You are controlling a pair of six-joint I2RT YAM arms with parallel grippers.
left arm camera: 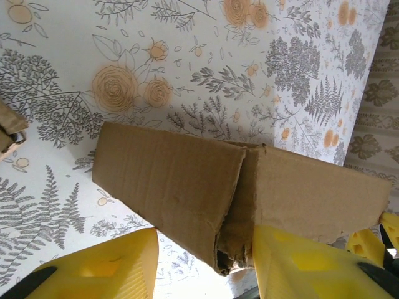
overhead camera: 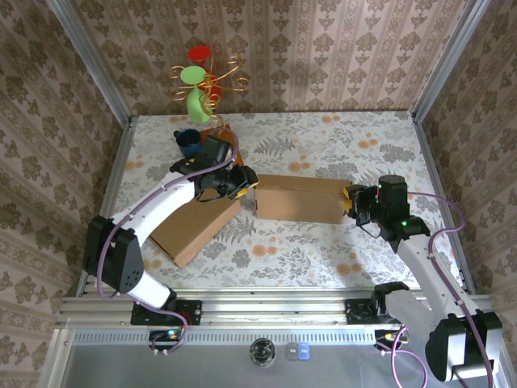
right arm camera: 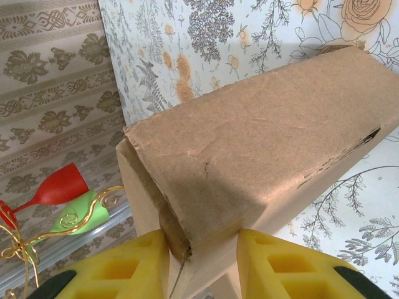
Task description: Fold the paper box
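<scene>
The paper box (overhead camera: 295, 200) lies on the tabletop (overhead camera: 323, 137), right between the two end effectors. One end of it is at the left end effector (overhead camera: 242, 184), and the other end is at the right end effector (overhead camera: 351, 200). A separate cardboard box runs out from under the left end effector, back along its arm.

The left end effector is spread. The torn corner (left arm camera: 227, 258) of the box sits between the left fingers (left arm camera: 100, 274). One finger touches the cardboard and the other has a gap beside it, so it is not squeezing anything.

The right end effector is pinching the box. The right fingers (right arm camera: 287, 268) press on both sides of the box end, with the corner tucked in between them.

The box looks light and thin. It is cardboard, so the flat walls should be stiff, but it should bend easily along its creases. The skin looks a bit rough, not slippery, so fingers should keep hold of it. It is weak at the edges, though. The corner at the left end effector is ragged, and there is a slit (right arm camera: 340, 159) in the wall just ahead of the right end effector. A hard squeeze could crush or rip it.

Because it is so light, a push at one end will likely make it slide — so one end effector should hold it steady while the other folds. A good place to grab is the free edge of a flap, close to a crease and away from the torn corner.
</scene>
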